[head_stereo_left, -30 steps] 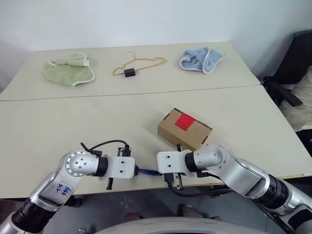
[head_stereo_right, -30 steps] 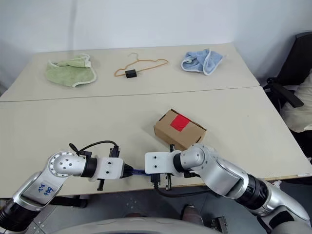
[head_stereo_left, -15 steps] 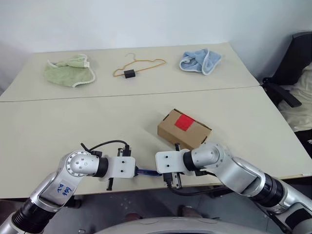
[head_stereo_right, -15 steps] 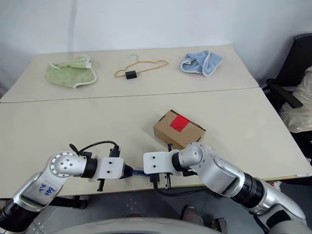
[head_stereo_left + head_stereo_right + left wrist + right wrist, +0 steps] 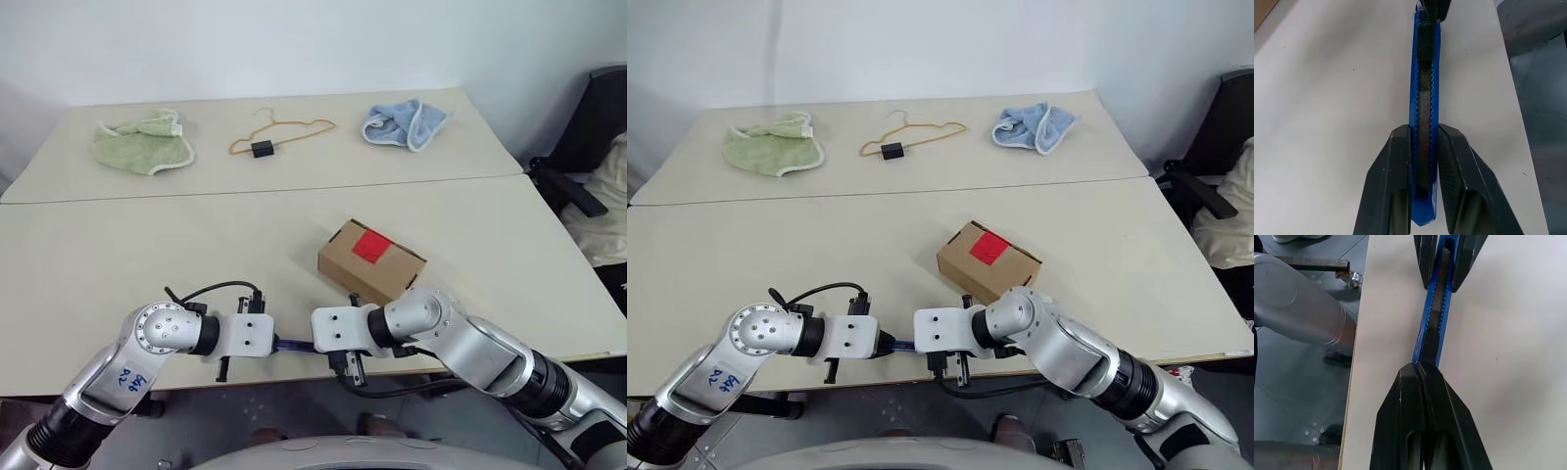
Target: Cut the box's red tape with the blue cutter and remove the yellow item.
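Both grippers are on the blue cutter (image 5: 1423, 98) rn, right at the near edge of the table (image 5: 147, 255). Left gripper (image 5: 1423, 161) has its fingers clamped on the handle body, one pad each side, and the right gripper (image 5: 1422, 369) is pinched fully together on the far end, prob the blade or slider tip, can't tell which. The cutter looks like a light, stiff plastic stick w/ a ribbed slider, so imo it won't flex, but it's thin and smooth-sided and could twist in a two-finger pinch. Best to hold it mid-body on the flat sides, and keep off the blade end. The box (image 5: 372, 259) sits just beyond the right wrist, flaps closed, red tape (image 5: 371, 244) on top and uncut. Cardboard that small is prob light and will skid when the blade drags, so it might need bracing. Yellow item isn't visible, presumably inside.
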Robot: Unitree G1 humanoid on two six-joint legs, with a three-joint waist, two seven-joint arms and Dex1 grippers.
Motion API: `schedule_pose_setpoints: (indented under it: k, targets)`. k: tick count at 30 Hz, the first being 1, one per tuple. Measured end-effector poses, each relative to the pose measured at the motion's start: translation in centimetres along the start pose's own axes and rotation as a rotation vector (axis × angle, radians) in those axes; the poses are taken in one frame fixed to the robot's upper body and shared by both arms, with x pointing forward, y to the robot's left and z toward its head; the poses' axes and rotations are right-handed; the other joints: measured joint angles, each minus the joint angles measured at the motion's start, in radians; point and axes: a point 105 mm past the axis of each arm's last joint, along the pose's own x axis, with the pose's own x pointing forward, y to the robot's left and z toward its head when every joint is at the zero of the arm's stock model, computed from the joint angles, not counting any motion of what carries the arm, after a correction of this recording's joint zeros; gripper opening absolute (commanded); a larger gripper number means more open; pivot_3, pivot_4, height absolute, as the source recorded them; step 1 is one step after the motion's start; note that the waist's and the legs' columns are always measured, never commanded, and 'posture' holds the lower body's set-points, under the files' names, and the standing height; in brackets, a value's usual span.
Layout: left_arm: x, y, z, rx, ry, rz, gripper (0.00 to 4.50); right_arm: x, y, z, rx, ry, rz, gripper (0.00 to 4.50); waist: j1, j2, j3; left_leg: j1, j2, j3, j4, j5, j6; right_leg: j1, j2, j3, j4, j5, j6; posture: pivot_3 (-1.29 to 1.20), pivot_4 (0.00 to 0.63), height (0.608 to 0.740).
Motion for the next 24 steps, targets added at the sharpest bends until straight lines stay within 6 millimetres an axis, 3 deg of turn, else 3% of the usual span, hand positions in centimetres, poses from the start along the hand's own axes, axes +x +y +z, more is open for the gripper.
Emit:
schedule_pose_setpoints:
  k: [11, 16, 24]
  targets:
    - [0.1, 0.0, 0.0, 0.004, 0.005, 0.001, 0.45, -0.1, -0.2, -0.2, -0.009, 0.002, -0.008, 0.04, 0.0, 0.0, 0.0, 0.006, 0.001, 0.0, 0.0, -0.001, -0.001, 0.004, 0.0, 0.0, -0.001, -0.002, -0.002, 0.0, 0.15, 0.74]
    - [0.1, 0.0, 0.0, 0.006, 0.004, 0.001, 0.45, -1.7, -1.3, -0.6, 0.005, 0.009, -0.059, 0.04, 0.0, 0.0, 0.0, 0.006, 0.001, 0.0, -0.001, -0.001, -0.001, 0.005, 0.0, 0.0, -0.002, -0.002, -0.002, 0.0, 0.15, 0.74]
    - [0.3, 0.0, 0.1, 0.01, 0.002, 0.003, 0.45, -1.4, -0.7, -0.7, 0.018, -0.002, -0.019, 0.04, 0.003, 0.0, 0.0, 0.006, 0.001, 0.0, 0.0, -0.001, -0.001, 0.006, 0.0, 0.0, -0.003, -0.002, -0.002, 0.0, 0.15, 0.74]
